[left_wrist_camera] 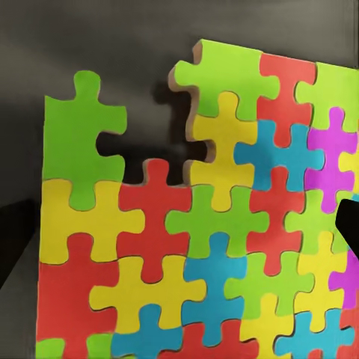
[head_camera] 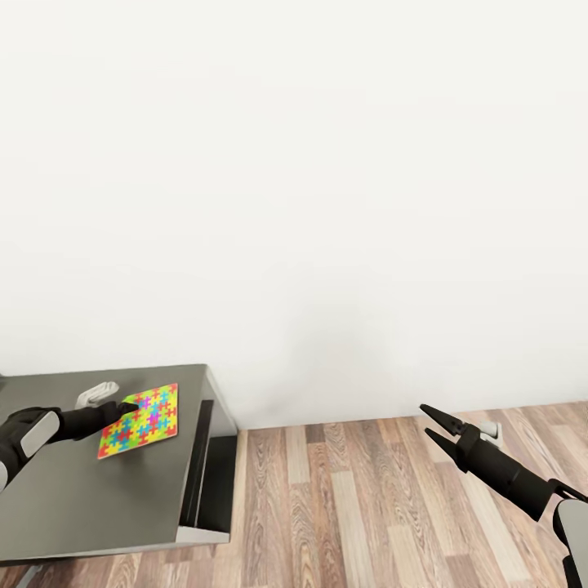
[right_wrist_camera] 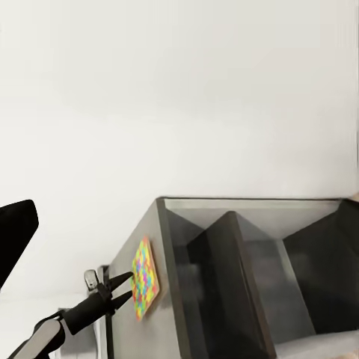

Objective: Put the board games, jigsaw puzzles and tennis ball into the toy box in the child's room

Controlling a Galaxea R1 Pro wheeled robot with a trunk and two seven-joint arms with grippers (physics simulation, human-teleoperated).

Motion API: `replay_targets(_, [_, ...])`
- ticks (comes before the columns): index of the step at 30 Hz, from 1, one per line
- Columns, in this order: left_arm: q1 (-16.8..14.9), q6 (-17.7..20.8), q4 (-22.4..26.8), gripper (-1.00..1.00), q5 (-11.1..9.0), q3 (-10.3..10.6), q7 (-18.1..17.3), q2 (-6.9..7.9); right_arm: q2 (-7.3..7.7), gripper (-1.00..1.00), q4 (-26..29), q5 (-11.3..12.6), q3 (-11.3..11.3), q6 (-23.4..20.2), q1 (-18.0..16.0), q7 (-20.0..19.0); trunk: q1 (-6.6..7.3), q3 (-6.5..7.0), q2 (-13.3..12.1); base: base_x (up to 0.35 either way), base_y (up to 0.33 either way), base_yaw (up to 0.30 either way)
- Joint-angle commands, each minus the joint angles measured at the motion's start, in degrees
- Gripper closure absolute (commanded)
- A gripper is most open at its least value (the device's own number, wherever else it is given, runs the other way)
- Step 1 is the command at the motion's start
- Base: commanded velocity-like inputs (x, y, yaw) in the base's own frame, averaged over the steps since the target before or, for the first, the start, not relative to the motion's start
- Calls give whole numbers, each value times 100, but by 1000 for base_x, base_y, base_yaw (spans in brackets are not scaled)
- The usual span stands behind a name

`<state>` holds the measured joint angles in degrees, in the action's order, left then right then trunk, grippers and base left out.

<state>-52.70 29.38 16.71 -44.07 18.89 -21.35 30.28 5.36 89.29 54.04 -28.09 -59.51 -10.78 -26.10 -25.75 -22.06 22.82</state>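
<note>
Jigsaw puzzle (head_camera: pixel 139 422), a thin sheet of bright interlocking pieces, lies at the right end of the dark grey bench (head_camera: pixel 98 490), close to its far right corner, one edge apparently raised slightly off the surface. The left hand (head_camera: pixel 122 408) is at the sheet's left edge, its fingers open and not yet gripping it; the left wrist view confirms the sheet directly ahead, with a notch of missing pieces along one side. The right hand (head_camera: pixel 430 425) hangs over the wooden floor (head_camera: pixel 367 506), well apart from the bench, fingers spread and holding nothing.

Step in hand, on judgement: securing and lifting this puzzle for transfer. The toy box is not identified at this end of the bench. The next move calls for a firm grip on a thin, flat sheet, a clean lift clear of the bench edge, then carriage leftward along the bench to the box. Risk: the sheet slipping or flexing in an edge grip.
</note>
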Motion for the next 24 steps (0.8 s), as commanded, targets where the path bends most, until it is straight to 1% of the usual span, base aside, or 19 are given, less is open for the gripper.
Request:
replay_targets(1, [-4,24,5,-100,-23,19,-10,5,0,-100,0,-50,-11,-25,-5,-53,-3,-8,10,-2,0,-57])
replay_targets(19, [-4,24,3,-100,-23,19,-10,5,-1,-100,0,-51,-12,-25,-4,-53,-3,-5,10,-1,0,-8])
replay_targets(24, [-4,24,5,-100,-23,19,-10,5,-4,-100,0,-50,-10,-25,-4,-53,-3,1,10,-94,0,-75])
